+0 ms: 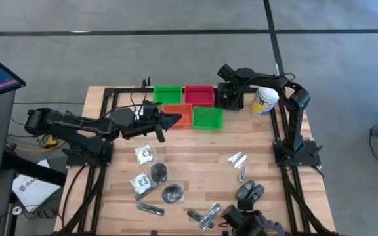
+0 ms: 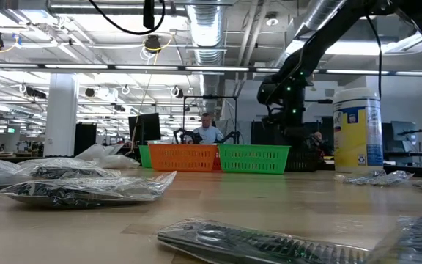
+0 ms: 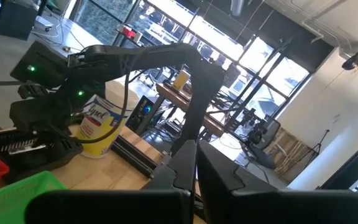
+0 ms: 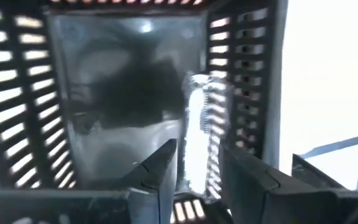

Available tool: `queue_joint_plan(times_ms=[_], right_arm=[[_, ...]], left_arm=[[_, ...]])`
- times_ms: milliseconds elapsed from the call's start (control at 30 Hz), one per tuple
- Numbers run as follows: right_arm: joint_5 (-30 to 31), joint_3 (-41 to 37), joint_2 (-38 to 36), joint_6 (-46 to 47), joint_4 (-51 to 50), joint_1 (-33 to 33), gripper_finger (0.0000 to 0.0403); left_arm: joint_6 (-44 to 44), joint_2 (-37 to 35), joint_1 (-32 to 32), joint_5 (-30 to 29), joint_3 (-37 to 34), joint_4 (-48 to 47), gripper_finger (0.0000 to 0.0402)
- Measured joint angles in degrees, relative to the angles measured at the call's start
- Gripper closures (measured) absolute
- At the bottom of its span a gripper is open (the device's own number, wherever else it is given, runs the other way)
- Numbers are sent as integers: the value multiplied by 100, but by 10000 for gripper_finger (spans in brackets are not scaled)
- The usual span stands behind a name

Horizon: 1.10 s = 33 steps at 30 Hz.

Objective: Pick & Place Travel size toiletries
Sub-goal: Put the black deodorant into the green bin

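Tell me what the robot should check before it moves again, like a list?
1. Right tool over the black tray: ok, it points down into it.
2. Silvery packet let go: cannot tell; the fingers stand slightly apart with the packet between them.
3. Packet inside the tray, not on its wall: ok, it lies by the slatted side.
4. White canister clear of the right arm: ok, standing beside it.
5. Left tool out of the way: ok, shut, over the orange tray.
6. More packets waiting on the table: ok.
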Motion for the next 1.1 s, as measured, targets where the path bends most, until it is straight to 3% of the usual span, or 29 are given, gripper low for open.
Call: queue_joint_plan(times_ms=[433,767,1100], right_arm=[[699,2,0,-92,271,-15,289],[770,3,-18,374,-144,194,289],[1095,4,-672,356,-294,420,289]], left_arm=[[0,0,9,-76,0,0,395],[3,0,9,-144,0,0,395],[28,0,130,-258,0,-2,395]])
